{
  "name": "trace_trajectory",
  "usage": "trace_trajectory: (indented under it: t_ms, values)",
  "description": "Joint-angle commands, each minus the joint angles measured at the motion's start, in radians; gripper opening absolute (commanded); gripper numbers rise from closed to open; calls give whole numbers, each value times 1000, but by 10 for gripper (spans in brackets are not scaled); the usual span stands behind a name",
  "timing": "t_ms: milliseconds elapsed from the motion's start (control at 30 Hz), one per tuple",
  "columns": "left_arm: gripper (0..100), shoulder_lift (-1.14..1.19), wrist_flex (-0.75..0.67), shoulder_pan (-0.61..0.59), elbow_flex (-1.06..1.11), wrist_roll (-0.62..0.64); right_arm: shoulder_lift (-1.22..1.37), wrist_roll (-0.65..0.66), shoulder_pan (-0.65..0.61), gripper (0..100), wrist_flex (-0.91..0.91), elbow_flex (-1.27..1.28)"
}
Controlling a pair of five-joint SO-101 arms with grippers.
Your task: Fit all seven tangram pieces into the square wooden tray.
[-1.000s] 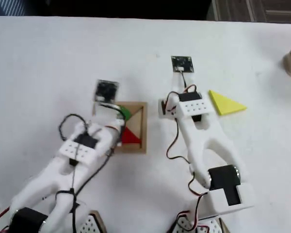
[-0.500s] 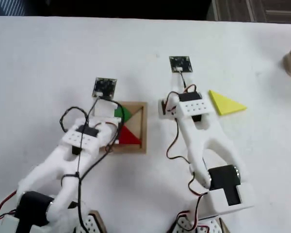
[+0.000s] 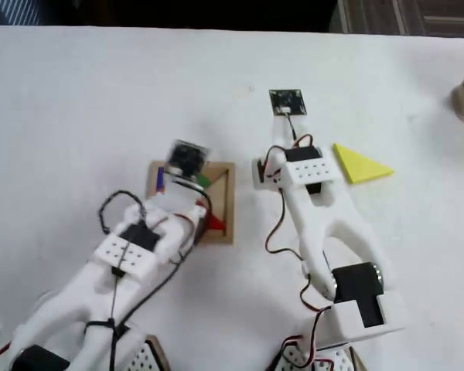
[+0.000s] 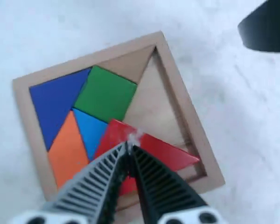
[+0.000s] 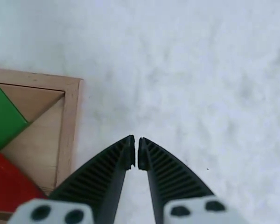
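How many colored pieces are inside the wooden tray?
6: dark blue triangle in a corner, green square beside it, brown triangle beside the square, light blue piece against the orange parallelogram, red triangle under the left claw, which may hide more.

White table [image 5: 200, 70], jaws together, wooden tray [image 5: 71, 126] corner beside them, green piece [image 5: 3, 119], red piece [image 5: 9, 186] inside

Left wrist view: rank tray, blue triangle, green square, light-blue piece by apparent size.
1. tray
2. blue triangle and green square: too alike to rank
3. light-blue piece, smallest
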Motion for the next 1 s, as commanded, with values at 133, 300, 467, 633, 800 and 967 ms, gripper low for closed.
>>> trace_trajectory:
  t_ms: [133, 300, 467, 633, 800, 967]
  values:
    - [23, 51, -58, -94, -75, 84, -51, 17, 1, 18, -18, -5]
    - [23, 236, -61, -44, -155, 84, -51, 17, 1, 18, -18, -5]
    - [23, 262, -6, -44, -181, 84, -51, 17, 2, 18, -16, -5]
    - [23, 131, 68, -39, -138, 38, -51, 18, 1, 18, -16, -5]
    - [23, 12, -12, 10, -35, -46, -51, 18, 1, 18, -16, -6]
    - [23, -10, -51, 13, -20, 2, -51, 18, 1, 18, -16, -8]
